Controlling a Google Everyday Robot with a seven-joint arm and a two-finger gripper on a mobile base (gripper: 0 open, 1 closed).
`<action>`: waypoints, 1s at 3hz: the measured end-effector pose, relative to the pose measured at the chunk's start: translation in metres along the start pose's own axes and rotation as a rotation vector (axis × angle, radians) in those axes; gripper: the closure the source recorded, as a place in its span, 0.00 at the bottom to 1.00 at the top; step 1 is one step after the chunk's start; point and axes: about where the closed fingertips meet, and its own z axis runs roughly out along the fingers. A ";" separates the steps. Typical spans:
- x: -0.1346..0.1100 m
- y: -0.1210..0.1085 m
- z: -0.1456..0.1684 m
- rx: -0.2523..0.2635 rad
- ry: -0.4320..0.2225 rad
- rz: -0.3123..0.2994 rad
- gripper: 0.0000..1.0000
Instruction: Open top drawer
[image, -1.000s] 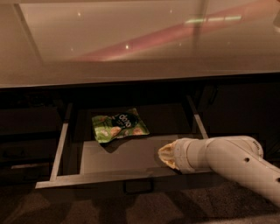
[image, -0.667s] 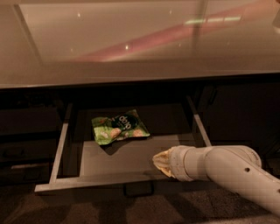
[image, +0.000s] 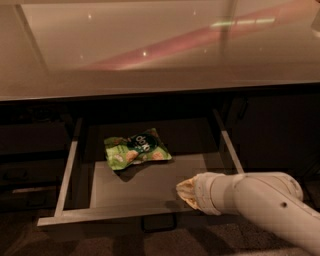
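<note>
One top drawer stood open. One green snack bag lay inside. Two pale side rails counted. One loop handle. One gripper hung over drawer's front-right corner. One countertop.

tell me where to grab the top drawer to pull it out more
Take the loop handle at the middle of the front of the top drawer, coming from the front: its bar runs level and stands off the panel, leaving a gap behind. The gripper is over the front edge, just right of the handle.
</note>
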 end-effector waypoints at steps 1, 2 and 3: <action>0.000 0.011 -0.008 -0.014 0.060 -0.002 0.58; -0.001 0.019 -0.016 -0.017 0.104 0.004 0.34; -0.001 0.024 -0.020 -0.020 0.128 0.008 0.11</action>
